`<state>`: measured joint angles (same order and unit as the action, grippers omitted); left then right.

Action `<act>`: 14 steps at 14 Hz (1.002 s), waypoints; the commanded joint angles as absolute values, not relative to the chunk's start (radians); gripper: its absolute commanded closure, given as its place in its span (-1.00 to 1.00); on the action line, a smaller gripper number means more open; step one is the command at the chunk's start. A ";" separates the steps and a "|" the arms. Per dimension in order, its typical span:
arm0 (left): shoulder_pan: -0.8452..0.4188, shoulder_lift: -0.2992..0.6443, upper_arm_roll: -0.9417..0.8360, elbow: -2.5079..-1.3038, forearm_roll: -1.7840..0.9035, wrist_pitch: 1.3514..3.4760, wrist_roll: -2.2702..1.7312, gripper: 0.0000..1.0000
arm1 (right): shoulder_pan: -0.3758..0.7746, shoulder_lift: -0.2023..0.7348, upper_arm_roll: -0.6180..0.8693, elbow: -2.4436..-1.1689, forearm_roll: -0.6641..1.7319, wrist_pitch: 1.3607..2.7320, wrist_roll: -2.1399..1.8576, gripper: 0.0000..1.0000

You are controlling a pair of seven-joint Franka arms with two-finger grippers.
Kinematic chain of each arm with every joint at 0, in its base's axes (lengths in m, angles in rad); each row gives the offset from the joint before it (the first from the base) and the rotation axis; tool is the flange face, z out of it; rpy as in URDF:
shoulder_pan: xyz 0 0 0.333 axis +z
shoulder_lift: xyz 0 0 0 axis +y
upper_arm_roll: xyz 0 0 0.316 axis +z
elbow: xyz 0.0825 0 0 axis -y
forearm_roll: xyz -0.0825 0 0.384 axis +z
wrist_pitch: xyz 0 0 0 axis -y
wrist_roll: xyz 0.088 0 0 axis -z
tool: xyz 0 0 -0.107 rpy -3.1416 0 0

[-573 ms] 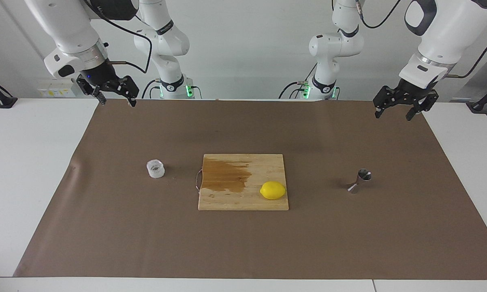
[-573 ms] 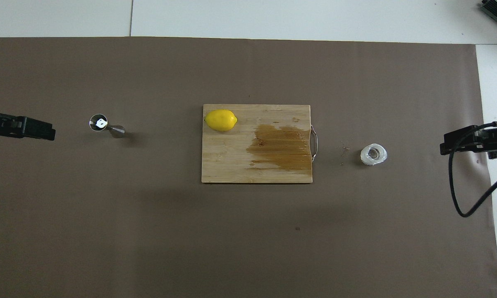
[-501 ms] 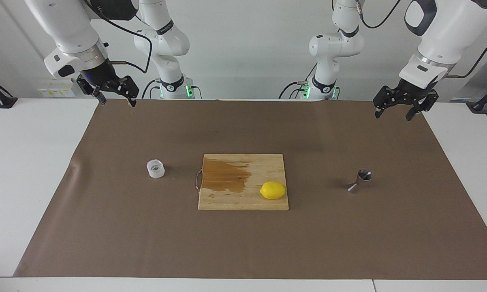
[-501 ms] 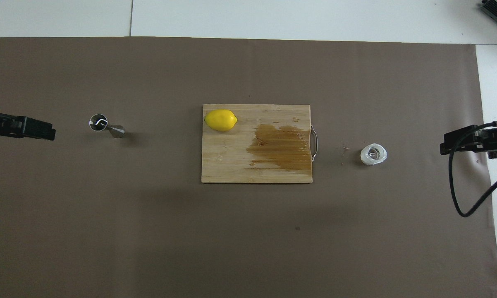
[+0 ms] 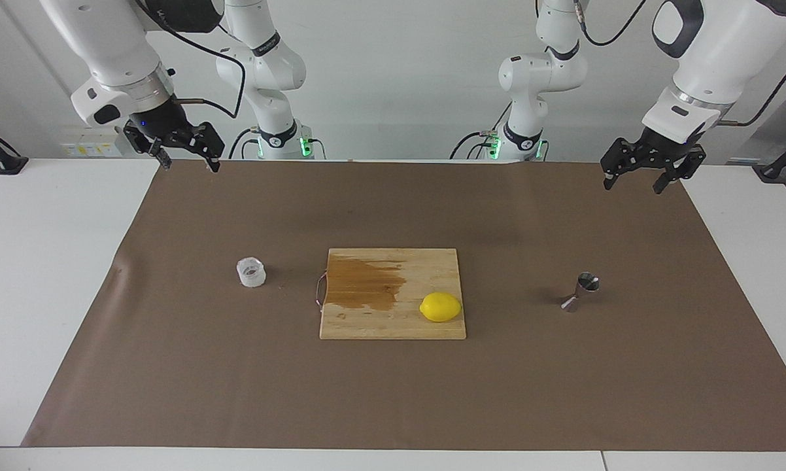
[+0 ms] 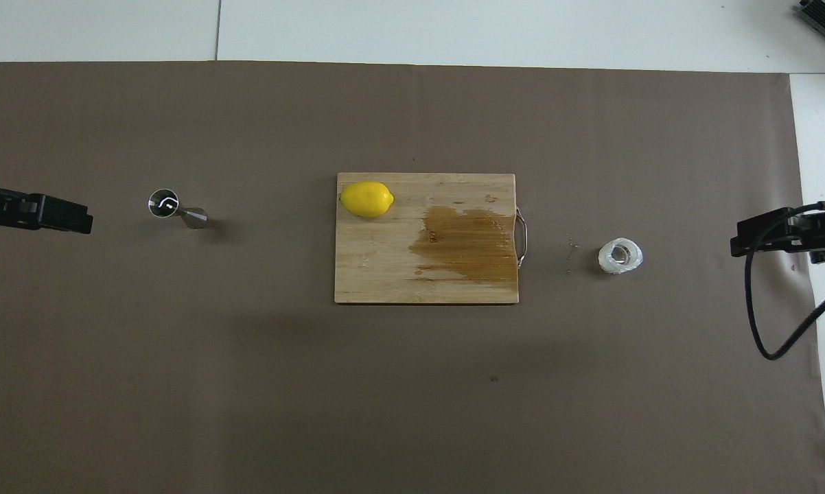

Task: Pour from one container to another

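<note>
- Nothing is poured yet — cup and jigger are standing untouched, well apart, either side of the board.
- Left gripper and right gripper are hanging spread and empty — grasping, carrying, pouring are all remaining.

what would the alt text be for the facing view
Two robot arms hang raised over the table's robot edge, right gripper and left gripper both open and empty. On brown paper, a clear cup, a stained cutting board bearing a lemon, and a steel jigger stand in a row.
</note>
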<state>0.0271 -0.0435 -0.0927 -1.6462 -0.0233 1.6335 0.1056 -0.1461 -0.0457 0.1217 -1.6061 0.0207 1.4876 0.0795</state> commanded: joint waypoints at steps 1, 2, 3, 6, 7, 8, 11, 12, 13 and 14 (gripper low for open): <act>0.011 -0.064 -0.086 -1.681 -0.009 1.650 0.106 -1.00 | -0.155 -0.063 0.124 -1.620 0.040 1.480 0.078 -1.00; 0.012 -0.066 -0.086 -1.696 -0.018 1.672 0.100 -1.00 | -0.155 -0.061 0.124 -1.621 0.040 1.480 0.078 -1.00; 0.018 -0.064 -0.084 -1.701 -0.040 1.675 0.091 -1.00 | -0.153 -0.061 0.124 -1.621 0.040 1.480 0.078 -1.00; 0.052 -0.017 -0.081 -1.700 -0.086 1.684 -0.022 -1.00 | -0.155 -0.063 0.126 -1.620 0.040 1.480 0.078 -1.00; 0.060 0.004 -0.081 -1.697 -0.119 1.698 -0.100 -1.00 | -0.155 -0.061 0.126 -1.621 0.040 1.480 0.078 -1.00; 0.072 0.026 -0.080 -1.694 -0.155 1.707 -0.165 -1.00 | -0.155 -0.061 0.124 -1.621 0.040 1.480 0.078 -1.00; 0.123 0.074 -0.080 -1.707 -0.247 1.746 -0.363 -1.00 | -0.155 -0.063 0.126 -1.620 0.040 1.480 0.078 -1.00; 0.136 0.075 -0.080 -1.739 -0.293 1.765 -0.443 -1.00 | -0.155 -0.061 0.126 -1.621 0.040 1.480 0.078 -1.00; 0.144 0.061 -0.080 -1.796 -0.334 1.810 -0.518 -1.00 | -0.155 -0.061 0.124 -1.620 0.040 1.480 0.078 -1.00; 0.152 0.049 -0.080 -1.840 -0.374 1.845 -0.581 -1.00 | -0.155 -0.061 0.124 -1.620 0.040 1.480 0.078 -1.00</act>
